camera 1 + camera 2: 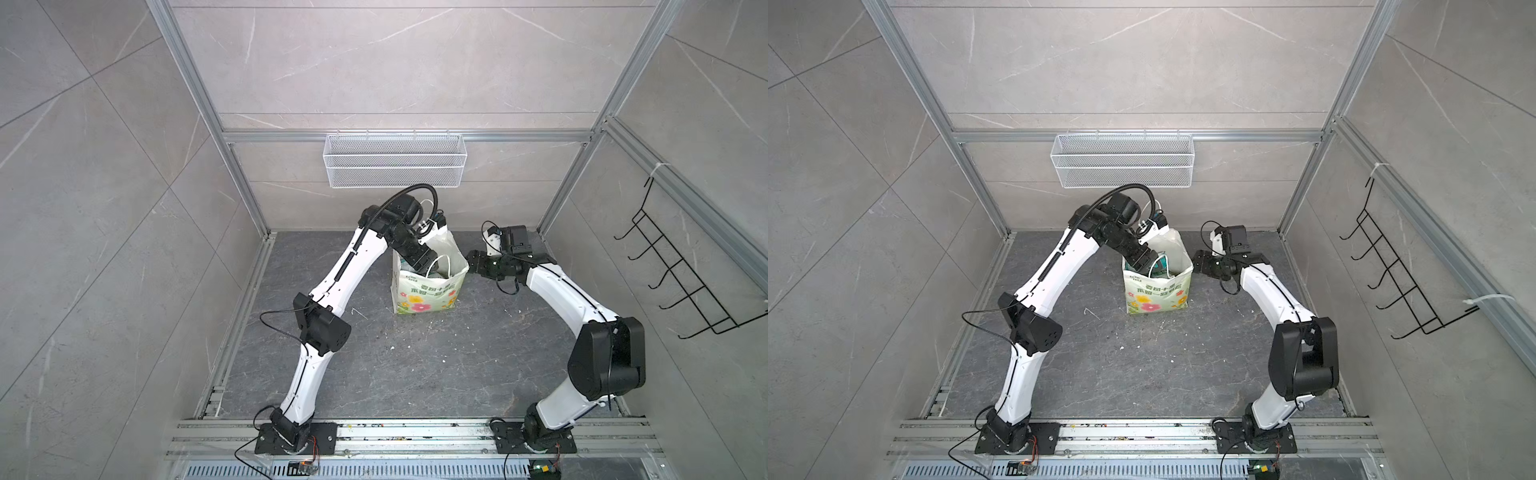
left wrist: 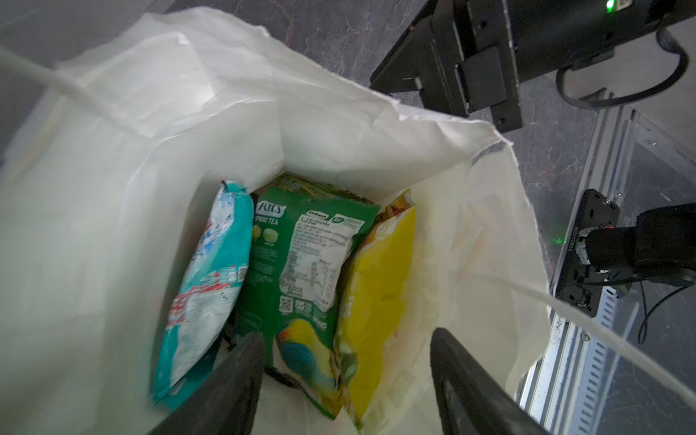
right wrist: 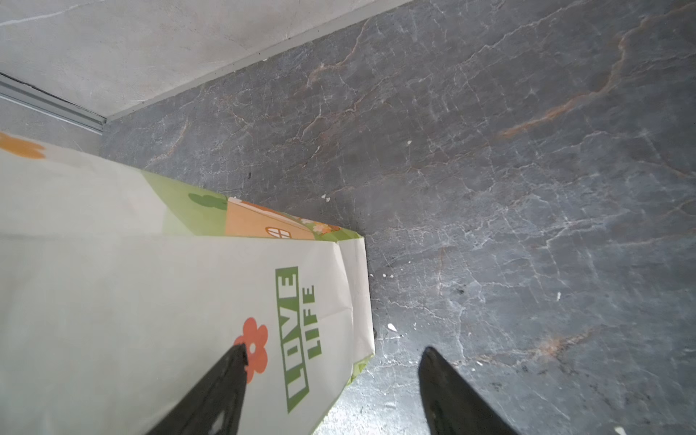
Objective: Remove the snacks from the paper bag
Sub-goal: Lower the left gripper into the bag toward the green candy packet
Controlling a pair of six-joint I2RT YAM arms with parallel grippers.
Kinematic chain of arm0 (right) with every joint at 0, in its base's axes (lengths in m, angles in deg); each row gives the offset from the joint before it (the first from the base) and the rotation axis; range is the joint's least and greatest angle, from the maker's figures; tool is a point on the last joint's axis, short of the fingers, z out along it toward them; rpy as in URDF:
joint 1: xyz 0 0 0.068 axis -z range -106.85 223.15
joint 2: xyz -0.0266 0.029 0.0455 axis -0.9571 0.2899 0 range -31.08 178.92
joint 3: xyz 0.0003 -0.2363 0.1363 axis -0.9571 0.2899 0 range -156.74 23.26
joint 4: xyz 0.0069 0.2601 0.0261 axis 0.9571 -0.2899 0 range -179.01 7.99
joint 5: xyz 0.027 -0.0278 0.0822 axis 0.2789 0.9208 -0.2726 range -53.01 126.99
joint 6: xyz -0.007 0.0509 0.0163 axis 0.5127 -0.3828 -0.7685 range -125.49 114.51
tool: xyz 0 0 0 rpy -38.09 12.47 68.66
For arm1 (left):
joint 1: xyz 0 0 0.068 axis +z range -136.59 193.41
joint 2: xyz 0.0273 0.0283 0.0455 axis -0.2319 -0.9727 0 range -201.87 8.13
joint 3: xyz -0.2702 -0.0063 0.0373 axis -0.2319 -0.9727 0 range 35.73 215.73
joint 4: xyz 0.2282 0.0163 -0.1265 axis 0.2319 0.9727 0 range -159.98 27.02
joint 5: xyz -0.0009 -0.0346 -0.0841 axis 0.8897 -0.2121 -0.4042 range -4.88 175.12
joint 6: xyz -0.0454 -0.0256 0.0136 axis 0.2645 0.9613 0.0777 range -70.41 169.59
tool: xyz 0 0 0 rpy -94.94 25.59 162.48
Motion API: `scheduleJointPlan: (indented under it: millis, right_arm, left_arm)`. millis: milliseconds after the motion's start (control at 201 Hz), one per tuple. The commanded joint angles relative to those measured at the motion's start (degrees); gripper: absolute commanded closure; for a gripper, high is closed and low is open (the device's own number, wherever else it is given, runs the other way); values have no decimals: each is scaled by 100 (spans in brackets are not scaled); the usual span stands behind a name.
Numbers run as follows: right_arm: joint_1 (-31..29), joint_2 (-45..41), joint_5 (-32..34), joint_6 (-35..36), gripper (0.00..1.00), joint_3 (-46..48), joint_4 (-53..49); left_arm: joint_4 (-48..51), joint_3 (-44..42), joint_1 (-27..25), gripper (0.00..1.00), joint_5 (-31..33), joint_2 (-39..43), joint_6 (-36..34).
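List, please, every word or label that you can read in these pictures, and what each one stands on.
"LOVE LIFE": green letters on the side of the paper bag.
"FOX'S": on the green packet inside the bag.
"SPRING TEA": just under it, same packet.
Too blurred or small to read: the green lettering on the bag's front in both top views, the green packet's fine print, the teal packet, the yellow packet.

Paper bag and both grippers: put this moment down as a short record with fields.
paper bag: upright on the dark floor, mouth open
inside: teal packet, green packet, yellow packet
left gripper: open, inside the bag above the packets
right gripper: open, outside the bag by its LOVE LIFE side
outside the bag: no packet in view
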Motion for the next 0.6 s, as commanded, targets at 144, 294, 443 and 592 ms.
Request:
scheduleJointPlan:
  millis: [144,294,443,592]
  right_arm:
    - [-8,56,-140,-123,26,17,174]
    - [-7,105,-123,-121,25,25,195]
    - [-17,125,-207,-197,25,53,302]
    - [-16,113,-305,-311,25,98,411]
  left_arm:
    - [285,157,-54,22,314,-324,-339]
    - [411,113,-121,19,220,-395,-409]
    - [303,-138,-168,17,288,-391,-519]
    - [-7,-566,-178,25,384,-390,-524]
